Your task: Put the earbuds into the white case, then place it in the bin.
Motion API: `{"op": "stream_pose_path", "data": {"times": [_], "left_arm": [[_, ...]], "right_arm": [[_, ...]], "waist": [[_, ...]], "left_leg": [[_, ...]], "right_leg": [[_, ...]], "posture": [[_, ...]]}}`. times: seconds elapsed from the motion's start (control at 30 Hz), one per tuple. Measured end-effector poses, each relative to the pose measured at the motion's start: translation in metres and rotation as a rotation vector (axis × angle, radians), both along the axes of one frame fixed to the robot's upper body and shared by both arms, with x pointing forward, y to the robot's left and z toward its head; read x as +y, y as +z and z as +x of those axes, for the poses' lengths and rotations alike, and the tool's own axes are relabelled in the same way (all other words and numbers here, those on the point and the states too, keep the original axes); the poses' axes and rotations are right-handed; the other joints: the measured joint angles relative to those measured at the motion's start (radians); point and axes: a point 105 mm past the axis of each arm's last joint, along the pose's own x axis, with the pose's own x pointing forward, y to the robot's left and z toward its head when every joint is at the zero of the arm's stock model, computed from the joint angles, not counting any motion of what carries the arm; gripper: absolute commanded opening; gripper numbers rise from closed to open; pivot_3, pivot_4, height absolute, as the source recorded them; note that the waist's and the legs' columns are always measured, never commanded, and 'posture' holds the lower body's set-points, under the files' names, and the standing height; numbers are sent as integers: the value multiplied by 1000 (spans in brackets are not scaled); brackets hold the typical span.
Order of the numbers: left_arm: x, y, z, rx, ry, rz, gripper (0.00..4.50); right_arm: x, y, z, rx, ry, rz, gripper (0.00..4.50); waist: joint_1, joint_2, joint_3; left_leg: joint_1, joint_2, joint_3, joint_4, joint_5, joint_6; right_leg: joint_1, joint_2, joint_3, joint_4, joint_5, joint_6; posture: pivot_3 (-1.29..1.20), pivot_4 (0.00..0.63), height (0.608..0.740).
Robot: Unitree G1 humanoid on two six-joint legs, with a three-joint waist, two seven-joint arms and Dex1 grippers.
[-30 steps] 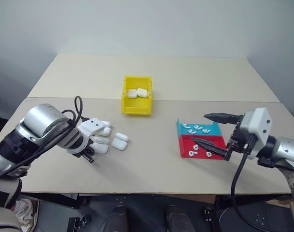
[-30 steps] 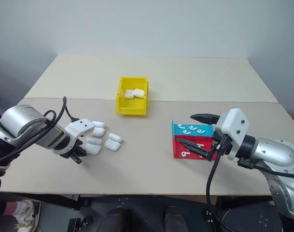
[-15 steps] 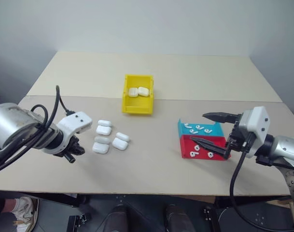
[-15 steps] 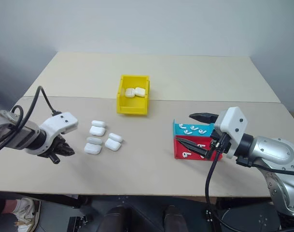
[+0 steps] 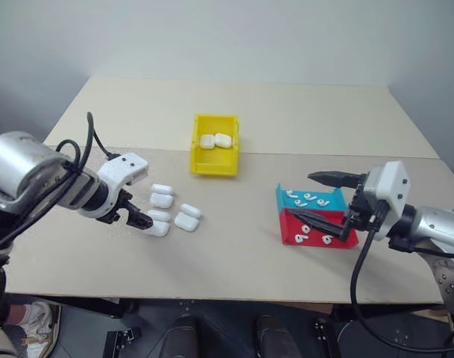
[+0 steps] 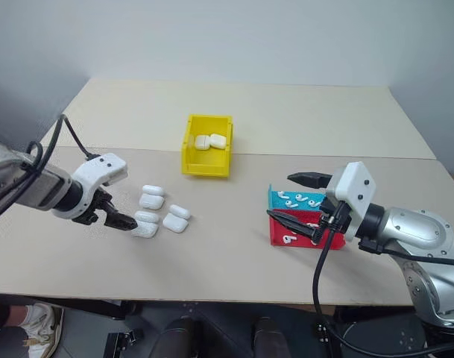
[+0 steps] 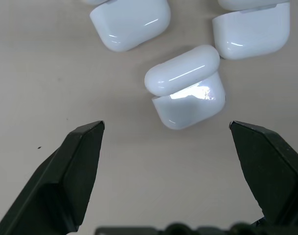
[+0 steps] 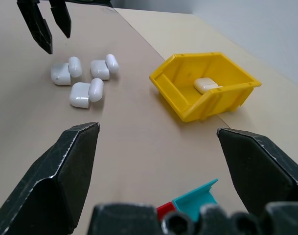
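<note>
Three white cases with lids flipped open lie together on the table; the nearest one point(image 7: 185, 90) sits between the fingers of my left gripper point(image 7: 166, 125), which hangs open just above it without touching. From the head, that case point(image 5: 157, 223) is at the cluster's left. Earbuds point(image 5: 307, 198) lie in the teal tray point(image 5: 280, 195), and more earbuds point(image 5: 300, 237) lie in the red tray point(image 5: 290, 221). My right gripper point(image 5: 302, 195) is open and level over those trays, holding nothing. The yellow bin point(image 5: 213, 165) stands further back with two closed cases point(image 5: 215, 140) inside.
The table is made of two joined boards with a seam running under the bin. Bare tabletop lies between the case cluster and the trays. The front edge is close below both arms.
My left gripper has opened and risen a little, staying by the case cluster. The right arm has kept still.
</note>
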Motion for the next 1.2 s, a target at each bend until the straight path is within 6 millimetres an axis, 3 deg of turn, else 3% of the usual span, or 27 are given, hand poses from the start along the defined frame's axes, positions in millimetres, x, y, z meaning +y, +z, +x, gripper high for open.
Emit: {"op": "stream_pose_path", "data": {"times": [0.1,0.23,0.63,0.9,1.03,1.2], "left_arm": [[-12,-1,3,-10,-15,-18,4467],[-11,-3,10,13,50,-24,4467],[-19,-6,-2,132,64,99,4467],[-13,-30,6,174,194,156,4467],[-24,-43,13,153,213,138,4467],[-26,-41,18,124,235,115,4467]], "right_arm": [[0,0,0,0,-1,1,4500],[1,0,0,-1,0,10,4500],[7,-4,2,-1,6,24,4500],[7,-5,3,-7,-2,30,4500],[7,-5,3,-8,-3,27,4500],[7,-5,3,-9,-3,26,4500]], "waist": [[0,0,0],[-1,0,0],[1,0,0],[0,0,0],[1,-1,0],[-1,0,0]], "left_leg": [[0,0,0,0,0,0],[0,0,0,1,0,0],[0,0,-1,1,0,0],[0,0,0,1,0,-1],[0,0,0,1,1,-1],[0,0,0,0,1,-1]], "right_leg": [[0,0,0,0,0,0],[0,0,0,1,0,0],[0,0,0,1,0,0],[0,-1,0,1,0,0],[0,-1,0,0,0,0],[0,-1,0,0,0,0]], "posture": [[0,150,740],[0,150,740],[0,150,740],[0,150,740],[0,150,740],[0,150,740]]}}
